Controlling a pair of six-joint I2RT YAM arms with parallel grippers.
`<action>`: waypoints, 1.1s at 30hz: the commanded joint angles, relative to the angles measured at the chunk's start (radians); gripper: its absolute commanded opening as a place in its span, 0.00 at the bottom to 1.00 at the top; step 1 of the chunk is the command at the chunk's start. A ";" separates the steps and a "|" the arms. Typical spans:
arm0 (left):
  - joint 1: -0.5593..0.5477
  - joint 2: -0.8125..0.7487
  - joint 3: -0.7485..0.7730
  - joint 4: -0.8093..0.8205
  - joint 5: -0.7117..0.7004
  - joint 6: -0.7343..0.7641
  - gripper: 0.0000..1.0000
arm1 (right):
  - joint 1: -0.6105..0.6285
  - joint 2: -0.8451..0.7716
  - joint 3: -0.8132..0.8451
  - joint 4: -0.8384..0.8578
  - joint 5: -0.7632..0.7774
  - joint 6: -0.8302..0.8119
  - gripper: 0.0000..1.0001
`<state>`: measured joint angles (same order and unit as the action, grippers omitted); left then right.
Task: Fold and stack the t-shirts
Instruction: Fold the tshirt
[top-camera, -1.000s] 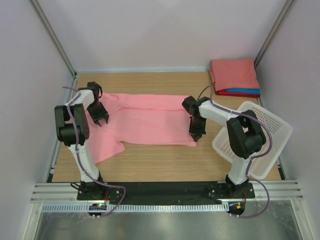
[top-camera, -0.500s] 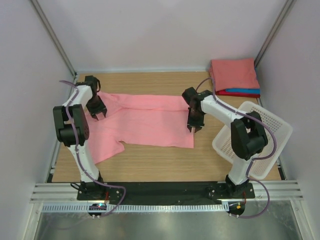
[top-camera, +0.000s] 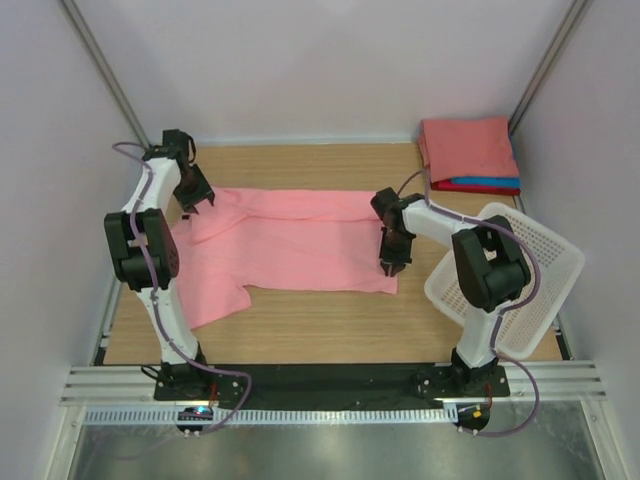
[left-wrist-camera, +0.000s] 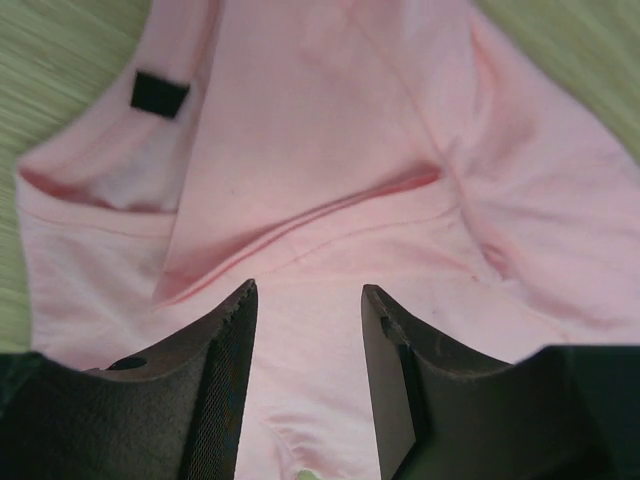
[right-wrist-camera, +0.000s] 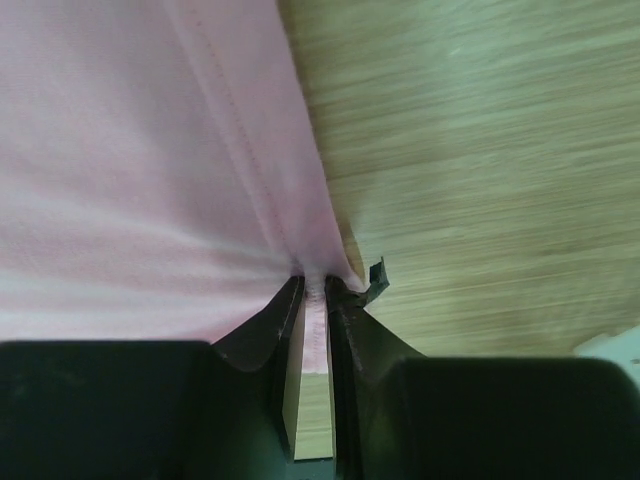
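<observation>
Salmon-pink t-shirt (top-camera: 290, 245) spread flat across the wooden table (top-camera: 330, 320).
Right gripper (right-wrist-camera: 315, 285) pinches the shirt's right hem edge; farther back, left gripper (left-wrist-camera: 305, 300) hangs spread over the collar end; folded tees (top-camera: 470, 150) sit stacked in the far-right corner.

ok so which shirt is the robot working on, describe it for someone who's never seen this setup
Start at the wooden table: the pink t-shirt lies spread across its middle. Unlike the folded stack in the far right corner, it is only partly folded, and the right gripper pinches its hem.
</observation>
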<state>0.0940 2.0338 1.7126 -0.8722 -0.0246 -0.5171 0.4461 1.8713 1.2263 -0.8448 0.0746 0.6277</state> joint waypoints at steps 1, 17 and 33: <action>0.004 0.029 0.132 -0.020 -0.034 0.006 0.48 | -0.075 -0.050 -0.005 -0.025 0.096 -0.072 0.21; -0.050 0.181 0.151 0.136 0.411 0.322 0.47 | -0.098 0.106 0.480 -0.063 -0.291 -0.051 0.33; -0.121 0.119 0.012 0.142 0.460 0.301 0.37 | -0.104 0.080 0.452 -0.069 -0.276 -0.060 0.34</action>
<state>0.0177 2.2417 1.7790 -0.7414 0.3832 -0.1993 0.3447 1.9850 1.6772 -0.8997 -0.1833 0.5671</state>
